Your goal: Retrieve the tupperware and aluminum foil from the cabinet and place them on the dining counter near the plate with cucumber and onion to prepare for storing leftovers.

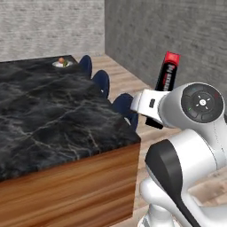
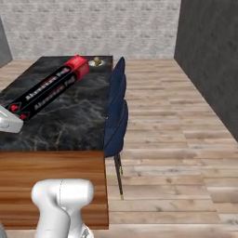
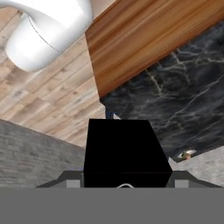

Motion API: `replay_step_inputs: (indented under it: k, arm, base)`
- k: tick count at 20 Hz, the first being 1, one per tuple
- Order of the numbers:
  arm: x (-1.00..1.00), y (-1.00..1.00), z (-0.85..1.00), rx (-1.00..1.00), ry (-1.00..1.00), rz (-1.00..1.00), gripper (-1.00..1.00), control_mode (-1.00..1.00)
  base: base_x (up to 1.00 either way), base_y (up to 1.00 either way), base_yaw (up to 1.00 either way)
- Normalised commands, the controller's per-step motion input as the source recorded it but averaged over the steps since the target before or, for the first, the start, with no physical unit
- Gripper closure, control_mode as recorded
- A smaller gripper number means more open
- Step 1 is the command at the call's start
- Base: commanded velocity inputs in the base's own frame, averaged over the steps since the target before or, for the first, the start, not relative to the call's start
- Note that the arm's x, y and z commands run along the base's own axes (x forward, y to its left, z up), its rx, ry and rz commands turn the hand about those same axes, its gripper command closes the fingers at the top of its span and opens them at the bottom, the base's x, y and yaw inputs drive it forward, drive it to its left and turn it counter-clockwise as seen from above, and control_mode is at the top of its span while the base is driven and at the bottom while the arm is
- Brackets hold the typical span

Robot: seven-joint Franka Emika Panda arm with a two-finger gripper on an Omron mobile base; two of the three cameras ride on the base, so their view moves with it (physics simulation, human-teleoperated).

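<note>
Gripper (image 3: 124,183) is closed on the foil box (image 1: 166,77), the long slim black carton sitting between its two dark tips; in the hand view the box's flat black face fills the space between them. From the left base view the box stands nearly upright above the white wrist, red cap uppermost, off the near right corner of the dining counter (image 1: 53,115). From the right base view it slants over the counter's near left part. Counter: polished black marble, white and gold veins, on a warm wooden base. Blue stools (image 2: 116,116) line its right edge. At the counter's far end sits a small round white plate (image 1: 61,64), carrying an orange-brown onion (image 1: 60,60) and a green cucumber piece (image 1: 65,63).
</note>
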Motion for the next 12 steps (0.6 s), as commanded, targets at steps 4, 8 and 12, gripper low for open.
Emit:
replay_step_inputs:
  k: [4,8,12]
  arm:
    - [0.0,0.0,0.0,0.0,0.0,0.0,1.0,1.0]
    - [0.0,0.0,0.0,0.0,0.0,0.0,1.0,1.0]
    - [0.0,0.0,0.0,0.0,0.0,0.0,1.0,1.0]
  base:
    - [0.32,-1.0,0.18]
    - [0.66,-1.0,0.2]
    - [0.94,-0.91,0.29]
